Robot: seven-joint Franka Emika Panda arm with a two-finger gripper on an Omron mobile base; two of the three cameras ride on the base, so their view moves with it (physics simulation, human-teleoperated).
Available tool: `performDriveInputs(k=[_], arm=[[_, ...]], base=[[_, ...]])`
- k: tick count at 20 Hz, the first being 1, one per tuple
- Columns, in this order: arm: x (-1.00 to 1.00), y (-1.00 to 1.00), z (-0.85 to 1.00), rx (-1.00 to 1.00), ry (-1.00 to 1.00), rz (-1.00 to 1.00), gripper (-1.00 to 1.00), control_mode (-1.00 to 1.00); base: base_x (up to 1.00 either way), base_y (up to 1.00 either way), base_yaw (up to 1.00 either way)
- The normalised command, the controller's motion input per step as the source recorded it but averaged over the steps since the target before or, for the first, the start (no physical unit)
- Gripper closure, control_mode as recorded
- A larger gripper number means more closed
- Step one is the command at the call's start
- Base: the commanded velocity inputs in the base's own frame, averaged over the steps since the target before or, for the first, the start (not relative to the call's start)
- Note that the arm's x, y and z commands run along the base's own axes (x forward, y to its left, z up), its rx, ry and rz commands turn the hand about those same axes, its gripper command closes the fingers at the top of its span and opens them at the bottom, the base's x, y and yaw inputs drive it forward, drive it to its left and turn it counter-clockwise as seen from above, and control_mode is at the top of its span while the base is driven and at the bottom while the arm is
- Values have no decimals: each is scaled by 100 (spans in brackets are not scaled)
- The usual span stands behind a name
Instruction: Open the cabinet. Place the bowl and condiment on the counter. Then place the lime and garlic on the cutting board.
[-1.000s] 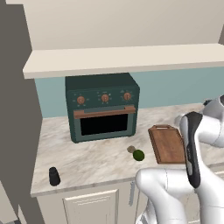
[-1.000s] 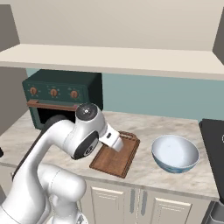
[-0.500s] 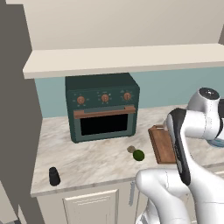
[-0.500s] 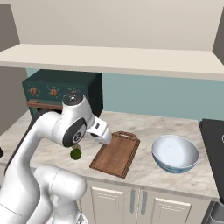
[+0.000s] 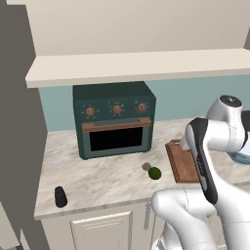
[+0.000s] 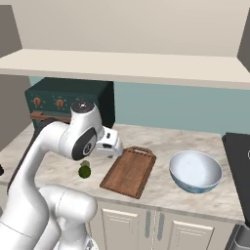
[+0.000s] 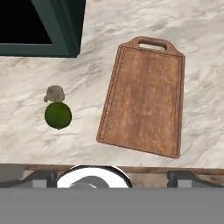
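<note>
Two fingertips, set wide apart and holding nothing, flank the gripper (image 7: 112,179), which hangs above the counter (image 7: 65,131) looking straight down. Lime (image 7: 58,115) lies at 9 o'clock of the board (image 7: 144,98), garlic (image 7: 55,92) touching it at 12. Board is bare, handle far from the counter's front edge. Bowl (image 6: 195,171) sits at its 3 o'clock, shaker (image 5: 60,197) far left.

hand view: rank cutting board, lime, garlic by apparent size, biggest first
1. cutting board, by far the largest
2. lime
3. garlic, a bit smaller than the lime

All three lie on the counter at a similar distance from the camera, so the order should hold.
</note>
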Motion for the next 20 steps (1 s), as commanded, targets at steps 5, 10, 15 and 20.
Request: performDriveInputs(k=[5,10,15,20], arm=[[0,31,-2,-4,4,18,-100,-100],[0,30,-4,-4,1,16,-100,-100],[-1,26,-9,-5,0,7,-100,-100],[-3,12,-10,0,0,0,-100,-100]], base=[[0,0,0],[0,0,0],[0,0,0],[0,0,0]])
